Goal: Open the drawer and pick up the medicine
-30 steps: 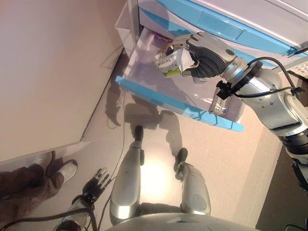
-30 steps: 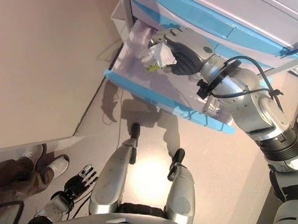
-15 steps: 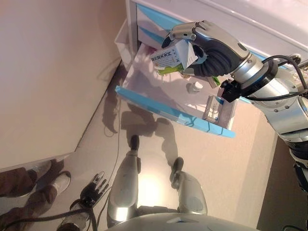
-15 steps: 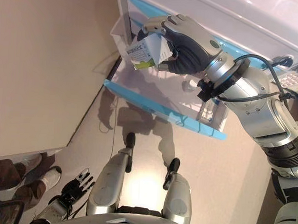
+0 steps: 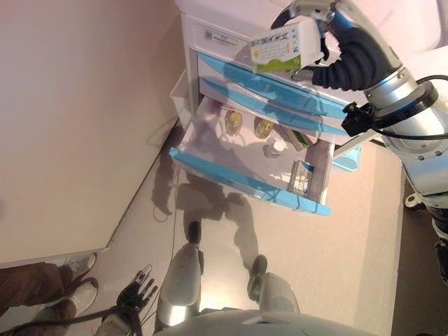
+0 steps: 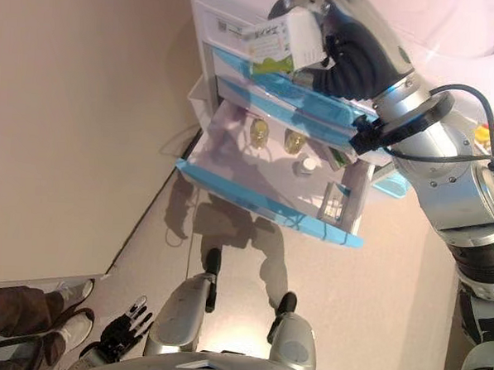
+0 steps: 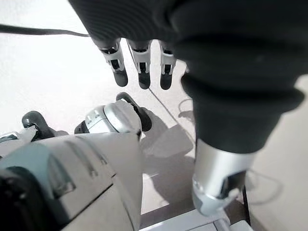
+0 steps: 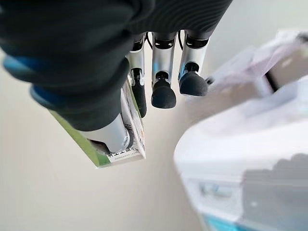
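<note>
Since the earlier frames the right hand has risen out of the open drawer and now holds the medicine box up in front of the cabinet top. Fingers and thumb are curled onto the box, pinching its flat faces; one end projects past the fingertips. Judgement: a light, stiff carton, smooth-sided and crushable, so a moderate pinch across the broad faces suits it.

Below the fingers, the drawer holds two amber bottles, a small white-capped vial and a clear box at the corner.

Left hand hangs low near the floor, fingers relaxed, holding nothing. A person's shoes are nearby.
</note>
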`<state>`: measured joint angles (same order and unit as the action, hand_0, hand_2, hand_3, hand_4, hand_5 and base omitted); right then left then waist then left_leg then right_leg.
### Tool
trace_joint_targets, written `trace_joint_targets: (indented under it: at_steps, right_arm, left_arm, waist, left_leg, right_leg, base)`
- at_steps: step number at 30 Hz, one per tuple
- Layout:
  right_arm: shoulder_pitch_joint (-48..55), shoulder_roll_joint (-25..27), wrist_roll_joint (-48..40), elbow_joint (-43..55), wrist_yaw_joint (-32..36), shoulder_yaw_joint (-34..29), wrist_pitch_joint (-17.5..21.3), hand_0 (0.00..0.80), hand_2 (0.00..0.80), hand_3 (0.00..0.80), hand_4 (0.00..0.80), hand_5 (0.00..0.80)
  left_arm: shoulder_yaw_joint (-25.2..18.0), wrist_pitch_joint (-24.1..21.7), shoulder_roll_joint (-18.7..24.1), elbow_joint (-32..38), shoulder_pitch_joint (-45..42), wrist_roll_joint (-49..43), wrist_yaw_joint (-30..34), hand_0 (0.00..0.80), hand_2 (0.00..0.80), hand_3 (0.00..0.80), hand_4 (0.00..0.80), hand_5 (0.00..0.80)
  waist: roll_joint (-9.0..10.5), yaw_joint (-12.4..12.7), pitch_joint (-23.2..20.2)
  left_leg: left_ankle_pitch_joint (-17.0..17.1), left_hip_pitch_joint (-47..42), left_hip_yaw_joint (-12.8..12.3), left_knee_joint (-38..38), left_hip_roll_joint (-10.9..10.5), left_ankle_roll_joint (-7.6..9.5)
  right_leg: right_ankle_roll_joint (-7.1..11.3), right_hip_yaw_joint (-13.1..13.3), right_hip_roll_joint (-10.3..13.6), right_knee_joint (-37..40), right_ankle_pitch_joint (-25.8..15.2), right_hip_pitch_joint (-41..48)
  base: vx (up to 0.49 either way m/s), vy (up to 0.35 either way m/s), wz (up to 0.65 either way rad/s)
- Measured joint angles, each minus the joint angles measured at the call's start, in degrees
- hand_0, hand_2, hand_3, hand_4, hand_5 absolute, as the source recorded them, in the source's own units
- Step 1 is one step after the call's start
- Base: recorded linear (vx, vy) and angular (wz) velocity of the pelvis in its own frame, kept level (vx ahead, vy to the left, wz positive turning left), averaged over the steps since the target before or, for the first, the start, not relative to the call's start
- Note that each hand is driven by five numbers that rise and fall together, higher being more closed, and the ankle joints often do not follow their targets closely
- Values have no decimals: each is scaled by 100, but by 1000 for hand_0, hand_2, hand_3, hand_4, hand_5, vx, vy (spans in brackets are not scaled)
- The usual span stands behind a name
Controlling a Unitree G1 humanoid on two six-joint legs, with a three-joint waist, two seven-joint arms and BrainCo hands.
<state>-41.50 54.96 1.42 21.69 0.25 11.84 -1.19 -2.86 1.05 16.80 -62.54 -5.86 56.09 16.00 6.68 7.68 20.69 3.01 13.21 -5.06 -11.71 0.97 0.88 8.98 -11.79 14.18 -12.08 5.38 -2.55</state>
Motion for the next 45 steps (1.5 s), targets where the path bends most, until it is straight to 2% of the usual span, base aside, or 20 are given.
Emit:
trace_joint_targets:
  at_steps: [13,17,22,34,42,45]
  right_arm:
    - [-12,12,-111,-1303,-536,-9,-471,800,800,800,800,800]
    - [-253,41,-17,-2165,-648,48,-585,800,800,800,800,800]
    - [-843,94,-45,-3412,-862,624,-655,800,800,800,800,800]
    - [-2210,229,-437,-5805,-827,1891,-744,800,800,800,800,800]
    - [-2908,288,-466,-6905,-473,2609,-797,800,800,800,800,800]
    - [-2919,290,-459,-7289,-198,2715,-825,800,800,800,800,800]
  left_arm:
    - [-166,9,-28,-141,-240,-197,-61,0,0,0,0,0]
    - [-192,62,-28,-127,-306,-229,-138,0,0,0,0,0]
    - [-195,152,-18,-126,-327,-272,-217,0,0,0,0,0]
    - [-143,393,91,2,-320,-271,-347,0,0,0,0,0]
    - [-136,511,182,114,-322,-219,-539,0,0,0,0,0]
    - [-103,517,205,132,-323,-211,-557,0,0,0,0,0]
  waist:
    - [-10,75,-459]
    - [-11,125,-498]
    - [-32,186,-553]
    - [-161,423,-646]
    - [-179,553,-657]
    - [-190,700,-663]
  left_leg:
    - [-9,-122,82,36,-18,-12]
    - [-9,-160,93,57,-20,-13]
    - [-1,-203,144,104,-44,-19]
    - [23,-370,370,220,-129,-46]
    - [131,-398,534,333,-204,-38]
    - [148,-454,537,405,-221,-38]
  right_leg:
    - [-26,-118,0,147,20,216]
    - [-25,-158,-6,225,20,291]
    - [2,-222,-4,252,0,361]
    - [0,-501,10,407,2,689]
    - [-1,-637,29,455,3,764]
    - [-27,-654,44,497,19,812]
  base:
    - [51,4,3]
    - [42,-10,3]
    - [42,-2,5]
    - [42,23,9]
    - [35,16,10]
    - [0,2,2]
